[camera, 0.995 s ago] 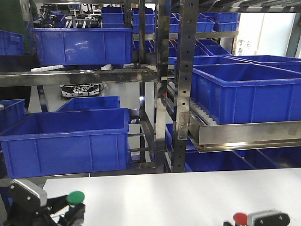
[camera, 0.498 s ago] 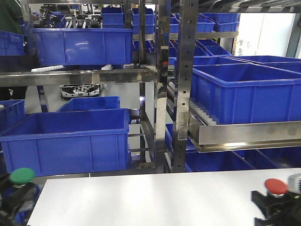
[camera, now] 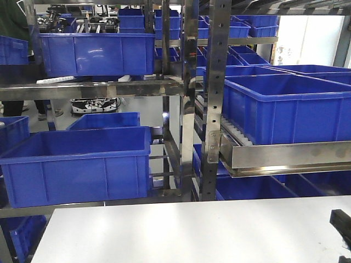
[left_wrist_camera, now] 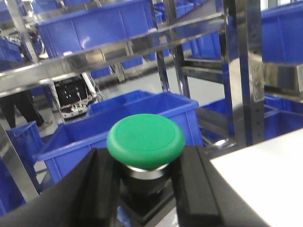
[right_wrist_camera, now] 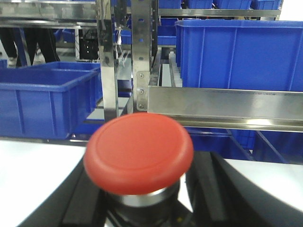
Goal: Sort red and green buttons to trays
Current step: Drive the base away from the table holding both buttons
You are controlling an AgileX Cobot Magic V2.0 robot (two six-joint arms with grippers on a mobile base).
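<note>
In the left wrist view my left gripper [left_wrist_camera: 144,191] is shut on the green button [left_wrist_camera: 146,141]. Its black fingers [left_wrist_camera: 102,189] press the button's dark base from both sides, and it hangs past the left edge of the white table [left_wrist_camera: 265,175]. In the right wrist view my right gripper [right_wrist_camera: 147,208] is shut on the red button [right_wrist_camera: 138,153], held above the table [right_wrist_camera: 38,161]. In the front view only a dark part of the right gripper [camera: 343,223] shows at the right edge. Neither button shows there. The green and red trays are out of view.
Behind the white table [camera: 192,230] stand steel racks [camera: 214,98] holding deep blue crates: one low at the left [camera: 77,167], one on a right shelf [camera: 285,109], more above. A person's legs [left_wrist_camera: 19,109] show far behind on the left.
Both arms swung outward. The left gripper with the green button left the front view to the left. The right gripper with the red button moved right, almost out of that view.
</note>
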